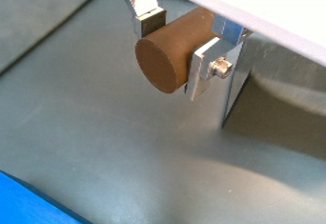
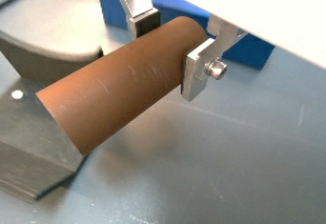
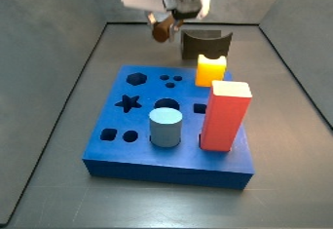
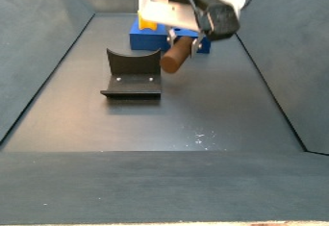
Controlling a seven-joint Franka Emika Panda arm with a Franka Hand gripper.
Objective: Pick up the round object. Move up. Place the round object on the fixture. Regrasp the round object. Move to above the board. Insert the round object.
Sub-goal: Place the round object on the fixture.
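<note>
My gripper [image 1: 178,43] is shut on the round object [image 1: 167,62], a reddish-brown peg clamped across its width between both fingers. In a wrist view the round object [image 2: 121,90] runs long and slanted out from the gripper [image 2: 170,47], its free end over the fixture [image 2: 36,166]. Both side views show the gripper [image 3: 166,1] [image 4: 193,9] holding the round object [image 3: 163,29] [image 4: 178,53] off the floor, next to the dark fixture [image 3: 202,42] [image 4: 131,72]. The blue board [image 3: 130,131] with cut-out holes lies apart from the gripper.
On the board stand a yellow-orange notched block [image 3: 211,70], a tall red block [image 3: 228,116] and a light grey-blue cylinder [image 3: 166,128]. Sloped grey walls [image 4: 52,37] enclose the floor. The board's edge [image 2: 254,51] shows behind the peg.
</note>
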